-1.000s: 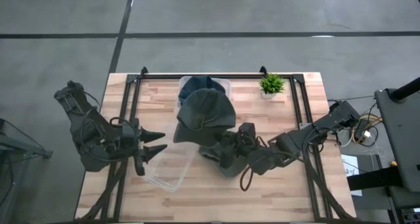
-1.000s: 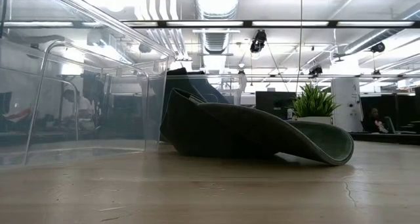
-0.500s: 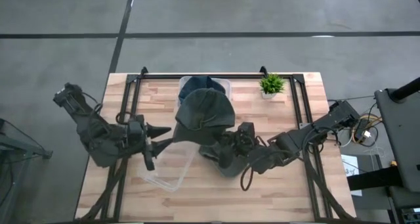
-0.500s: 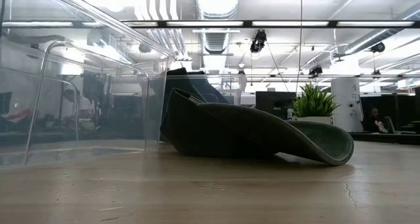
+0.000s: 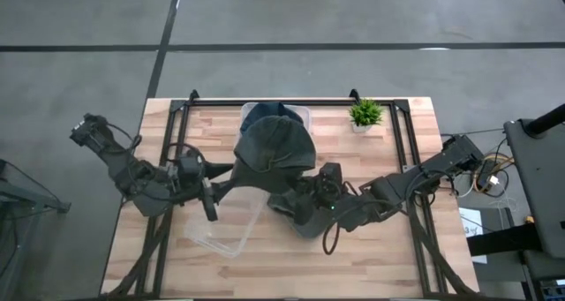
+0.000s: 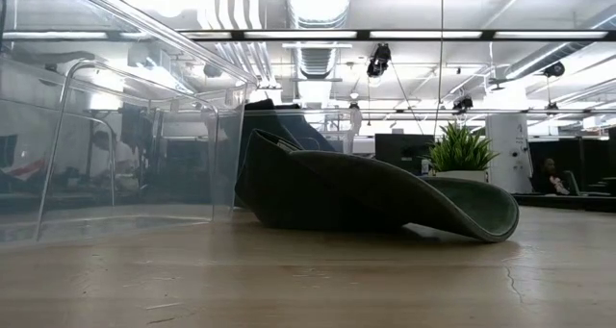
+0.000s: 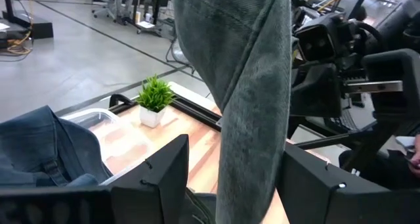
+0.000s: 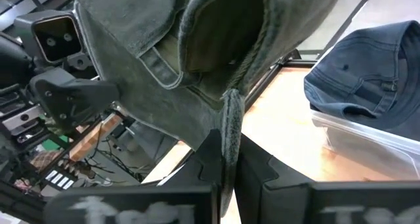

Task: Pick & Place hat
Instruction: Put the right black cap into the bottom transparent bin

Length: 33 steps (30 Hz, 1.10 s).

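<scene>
We have the grey hat (image 5: 275, 151) lifted over the desk (image 5: 388, 248), pinched in the right claw (image 8: 226, 152); the left claw (image 7: 226, 178) stands wide around its brim, not yet closed; placing in a clear bin (image 5: 225, 230) remains, we judge.
</scene>
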{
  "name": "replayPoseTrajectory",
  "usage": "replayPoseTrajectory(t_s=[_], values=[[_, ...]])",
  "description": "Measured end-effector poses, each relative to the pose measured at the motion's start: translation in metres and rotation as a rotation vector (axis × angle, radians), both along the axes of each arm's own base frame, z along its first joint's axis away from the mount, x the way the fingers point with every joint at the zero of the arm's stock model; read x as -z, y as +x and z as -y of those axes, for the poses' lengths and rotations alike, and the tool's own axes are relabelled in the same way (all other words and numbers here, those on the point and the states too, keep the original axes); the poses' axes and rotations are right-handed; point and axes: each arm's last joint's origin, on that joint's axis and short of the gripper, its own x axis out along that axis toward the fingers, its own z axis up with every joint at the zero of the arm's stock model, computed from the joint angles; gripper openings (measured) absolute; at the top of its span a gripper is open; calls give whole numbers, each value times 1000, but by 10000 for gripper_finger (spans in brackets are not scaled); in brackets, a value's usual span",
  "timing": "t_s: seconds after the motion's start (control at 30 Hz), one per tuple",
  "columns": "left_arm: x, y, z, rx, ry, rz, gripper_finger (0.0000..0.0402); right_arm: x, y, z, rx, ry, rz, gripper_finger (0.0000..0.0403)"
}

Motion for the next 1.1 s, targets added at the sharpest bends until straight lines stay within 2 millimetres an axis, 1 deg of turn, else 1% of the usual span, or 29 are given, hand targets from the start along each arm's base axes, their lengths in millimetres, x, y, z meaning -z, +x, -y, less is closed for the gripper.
replayPoseTrajectory(t_s=[0.2, 0.3, 0.4, 0.57, 0.6, 0.77, 0.87, 0.97, 1.1], values=[[0, 3, -5, -16, -3, -2, 198, 0, 0, 0, 0, 0, 0, 12], [0, 5, -7, -20, -3, -4, 182, 0, 0, 0, 0, 1, 1, 12], [1, 7, -7, -26, 3, -11, 140, 0, 0, 0, -2, -2, 3, 12], [4, 10, -6, -23, 41, -36, 28, -3, 1, -1, -13, -21, 11, 12], [5, 10, -6, -29, 51, -43, 16, -3, 1, -1, -16, -21, 13, 12], [5, 10, -6, -26, 52, -44, 7, -3, 1, -1, -20, -35, 5, 14], [4, 10, -6, -37, 53, -41, 6, -3, 1, -2, -26, -48, 0, 21], [5, 10, -7, -46, 63, -44, 5, -4, 1, -3, -66, -53, -13, 39], [4, 9, -7, -56, 72, -47, 5, -2, 0, -4, -153, -48, -54, 74]])
